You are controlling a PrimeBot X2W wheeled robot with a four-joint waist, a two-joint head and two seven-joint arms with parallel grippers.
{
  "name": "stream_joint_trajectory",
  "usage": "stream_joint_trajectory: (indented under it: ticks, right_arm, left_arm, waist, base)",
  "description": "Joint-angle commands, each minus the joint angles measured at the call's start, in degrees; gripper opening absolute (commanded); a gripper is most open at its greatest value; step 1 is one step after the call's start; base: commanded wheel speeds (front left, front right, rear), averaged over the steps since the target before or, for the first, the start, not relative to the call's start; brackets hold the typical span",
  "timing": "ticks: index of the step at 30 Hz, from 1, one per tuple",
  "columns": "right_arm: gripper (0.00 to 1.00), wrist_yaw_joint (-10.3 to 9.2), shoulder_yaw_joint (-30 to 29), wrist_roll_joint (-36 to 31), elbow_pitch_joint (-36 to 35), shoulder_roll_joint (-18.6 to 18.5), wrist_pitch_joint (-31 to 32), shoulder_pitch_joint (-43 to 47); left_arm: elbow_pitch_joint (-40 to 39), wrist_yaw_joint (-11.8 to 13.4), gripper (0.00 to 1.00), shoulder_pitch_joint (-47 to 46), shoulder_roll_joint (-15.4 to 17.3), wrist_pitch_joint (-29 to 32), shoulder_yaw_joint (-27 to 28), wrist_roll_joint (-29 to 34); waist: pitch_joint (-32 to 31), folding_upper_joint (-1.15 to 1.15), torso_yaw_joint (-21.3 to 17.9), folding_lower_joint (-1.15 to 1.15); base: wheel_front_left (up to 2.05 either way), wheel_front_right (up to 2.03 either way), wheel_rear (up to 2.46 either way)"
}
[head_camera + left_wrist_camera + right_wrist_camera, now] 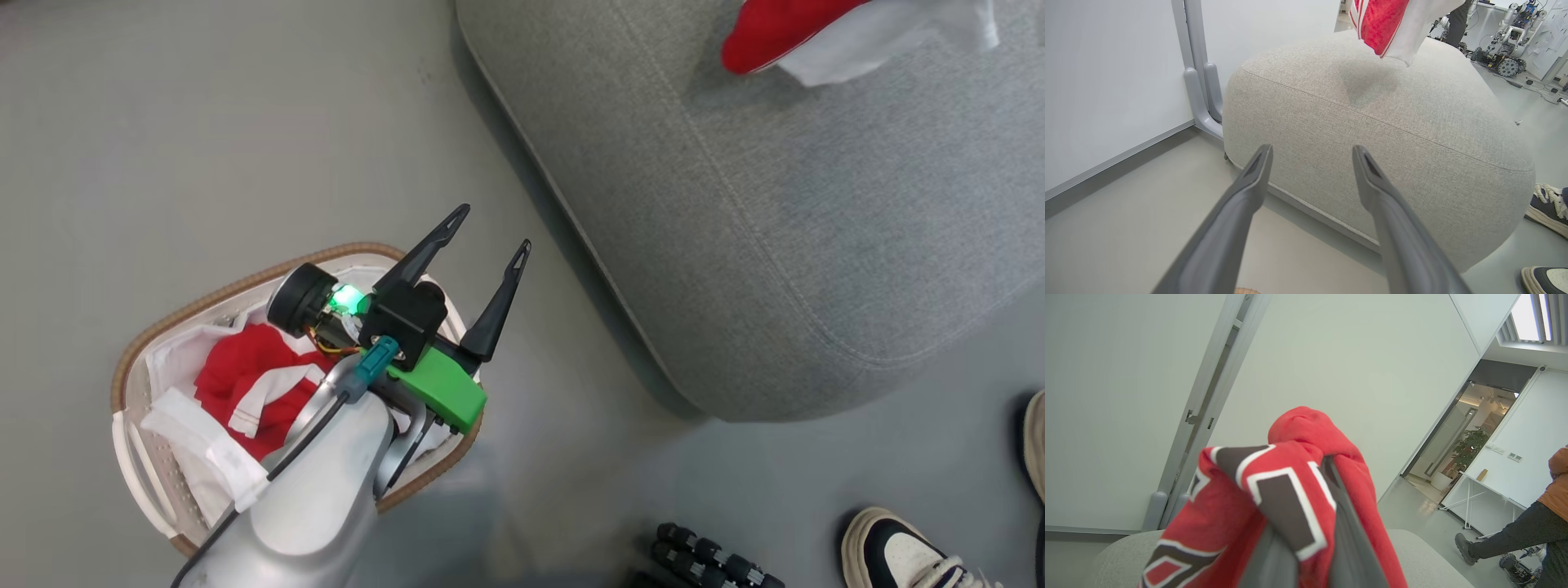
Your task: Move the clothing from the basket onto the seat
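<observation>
The basket [204, 298] stands on the floor at the lower left of the head view, with a red garment with white stripe trim [245, 376] lying in its white liner. My left gripper [495, 226] hovers open and empty above the basket's right rim, its fingers pointing toward the seat [775, 229]. In the left wrist view the left gripper [1311, 151] faces the seat [1372, 122]. The red jersey [1290, 490] with black-and-white letters is draped over my right gripper [1318, 490], which is shut on it. The jersey [775, 33] hangs over the seat's top.
A person's shoes [906, 555] stand on the floor beside the seat's near corner. A white wall panel with a grey post [1200, 81] rises behind the seat. A person [1535, 531] walks at the far right, and other robots [1506, 41] are parked beyond.
</observation>
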Motion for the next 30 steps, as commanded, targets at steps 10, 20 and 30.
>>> stream_joint_trajectory:
  ticks: [10, 20, 30]
  right_arm:
    - [0.00, -0.08, -5.83, -1.16, 8.25, -0.26, -0.13, -5.24]
    - [1.00, -0.08, -10.59, -3.78, 15.12, 3.55, -0.13, 0.80]
    - [1.00, -0.08, -13.34, -3.51, 13.42, 7.79, -0.12, 10.54]
  left_arm:
    - [0.13, -0.16, 1.00, -4.22, 1.35, 0.01, -0.34, 1.08]
    - [0.20, -0.17, 1.00, -5.29, 1.60, 0.01, 0.90, 1.77]
    - [0.06, 0.07, 1.00, -3.24, 1.78, 0.01, 3.18, 1.60]
  waist:
    - [9.98, 0.00, 5.06, -0.01]
    - [12.04, 0.00, 6.34, -0.01]
    - [9.29, 0.00, 5.80, -0.01]
  base:
    - [0.00, 0.00, 0.00]
    - [0.00, 0.00, 0.00]
    - [0.00, 0.00, 0.00]
